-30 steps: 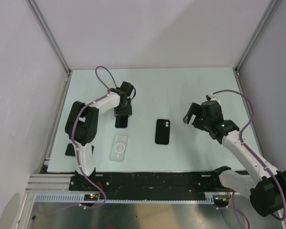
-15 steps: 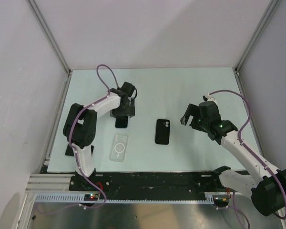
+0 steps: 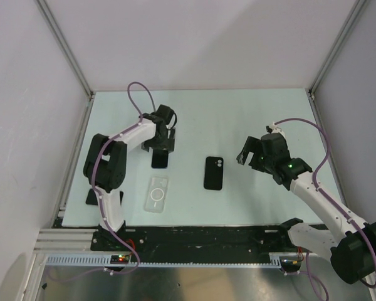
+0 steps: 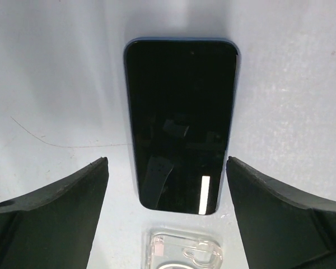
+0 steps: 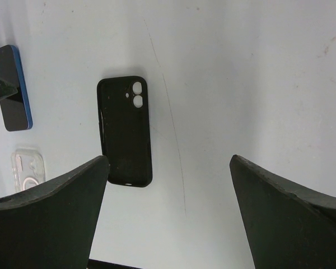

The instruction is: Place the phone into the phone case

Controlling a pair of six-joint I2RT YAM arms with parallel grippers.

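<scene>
Top view: the clear phone case [image 3: 156, 193] is seen lying flat on the pale table [image 3: 238, 119], close to the left arm's base. Just beyond the case, in line with it but apart, the phone [image 3: 160, 160] lies screen up. The left gripper [image 3: 160, 145] is poised over the phone's far end, jaws spread. Well to the right of the case lies a black slab with two camera holes [image 3: 214, 173]; it is a cover, not a device. Further right of the case, the right gripper [image 3: 247, 153] is held above the table, jaws wide apart, nothing in them.

Left wrist view: the phone [image 4: 180, 123], glossy with a blue rim, is shown flat between the two black fingers [image 4: 61, 207], touched by neither. One end of the case [image 4: 185, 255] is glimpsed just beside it.

Right wrist view: the case [image 5: 28, 168] is seen at the left edge, the phone beyond it, the slab to its right.

The step in hand is judged to be gripping the phone. It is best done with the fingertips lowered to the table, set squarely on the two long edges near mid-length and closed gently, so that the thin body is kept level for seating in the case
</scene>
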